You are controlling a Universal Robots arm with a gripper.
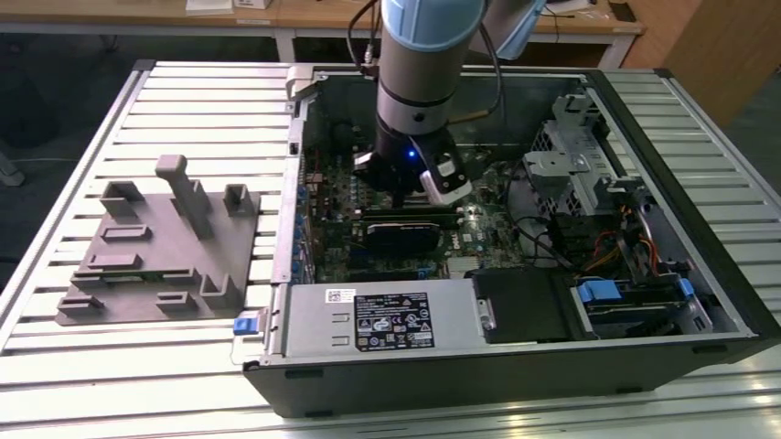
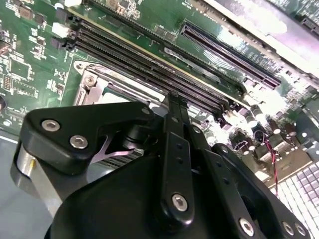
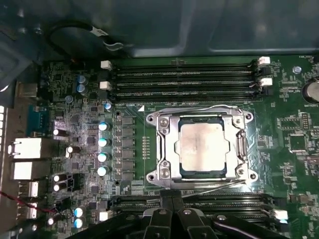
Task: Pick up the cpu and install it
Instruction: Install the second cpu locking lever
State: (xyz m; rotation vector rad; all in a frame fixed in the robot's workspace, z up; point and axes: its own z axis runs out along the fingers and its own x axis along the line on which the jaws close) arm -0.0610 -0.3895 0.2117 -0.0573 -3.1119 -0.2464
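- The open computer case (image 1: pixel 513 366) lies on a slatted metal table (image 1: pixel 146 101), with its green motherboard (image 3: pixel 294 169) facing up.
- A grey plastic fixture (image 1: pixel 165 247) sits on the table toward the exterior view's left, just beside the case.
- The robot arm (image 1: pixel 422 55) reaches down into the case over the motherboard.
- The gripper (image 3: pixel 172 201) hangs above the board near the socket frame (image 3: pixel 164 149); its black fingers (image 2: pixel 174 107) are drawn together with nothing between them.
- Rows of dark memory slots (image 3: pixel 184 79) run along both sides of the socket.
- The cpu (image 3: pixel 204 147) lies flat in the socket, silvery face up, the metal frame around it.
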